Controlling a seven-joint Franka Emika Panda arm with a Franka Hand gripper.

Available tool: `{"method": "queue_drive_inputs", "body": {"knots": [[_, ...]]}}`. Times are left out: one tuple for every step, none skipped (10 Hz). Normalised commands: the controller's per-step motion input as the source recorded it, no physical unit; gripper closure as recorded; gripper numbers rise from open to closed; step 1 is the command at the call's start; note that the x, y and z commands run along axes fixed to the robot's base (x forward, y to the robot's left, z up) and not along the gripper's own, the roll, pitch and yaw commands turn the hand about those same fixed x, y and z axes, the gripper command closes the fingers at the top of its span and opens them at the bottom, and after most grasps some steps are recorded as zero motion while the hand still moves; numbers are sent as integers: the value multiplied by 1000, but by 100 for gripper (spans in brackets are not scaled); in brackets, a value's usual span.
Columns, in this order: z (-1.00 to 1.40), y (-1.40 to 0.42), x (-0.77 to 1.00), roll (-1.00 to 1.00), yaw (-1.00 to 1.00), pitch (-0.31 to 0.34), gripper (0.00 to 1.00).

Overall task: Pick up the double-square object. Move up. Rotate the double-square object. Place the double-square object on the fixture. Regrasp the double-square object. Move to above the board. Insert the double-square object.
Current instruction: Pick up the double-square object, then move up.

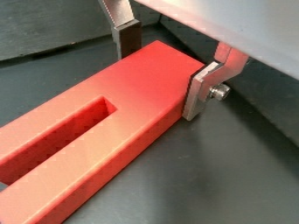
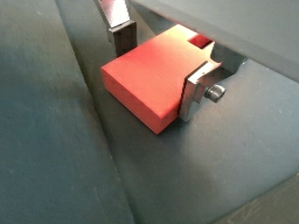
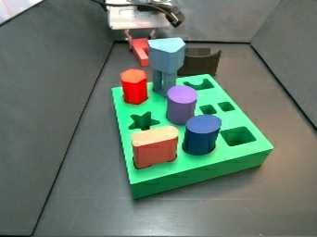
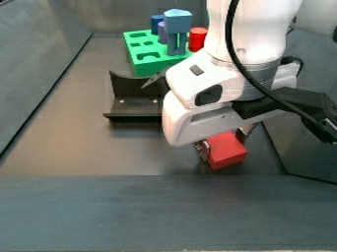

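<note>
- Gripper down low at the dark floor, jaws straddling one end of the double-square object, silver fingers on both flanks
- Jaws only part-way in; pads look to be against the red sides in both wrist views, but real clamping vs. just touching can't be told
- Double-square object lying flat on the floor, long axis running away from the hand, slot-like recess in its top face out past the fingers
- In a side view the red end sticks out right under the white hand body, gripper mostly hidden by its own housing
- Fixture near the hand, beside it, well clear of the red piece; also visible as a dark bracket
- Board well apart from the hand, beyond the fixture, carrying red, purple, blue, grey-blue and pink pegs
- In a side view gripper sits behind the board's far edge, red piece showing just below it
</note>
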Motion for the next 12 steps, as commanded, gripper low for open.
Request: {"method": "queue_drive_inputs", "body": {"knots": [[0, 0, 0, 0, 0, 0, 100], [0, 0, 0, 0, 0, 0, 100], [0, 0, 0, 0, 0, 0, 100], [0, 0, 0, 0, 0, 0, 100], [0, 0, 0, 0, 0, 0, 100], [0, 0, 0, 0, 0, 0, 100], [0, 0, 0, 0, 0, 0, 100], [833, 0, 0, 0, 0, 0, 100], [831, 38, 15, 8, -21, -4, 100], [740, 35, 0, 17, -30, 27, 100], [581, 17, -6, 39, -33, 60, 100], [458, 5, -10, 52, -25, 81, 100]]}}
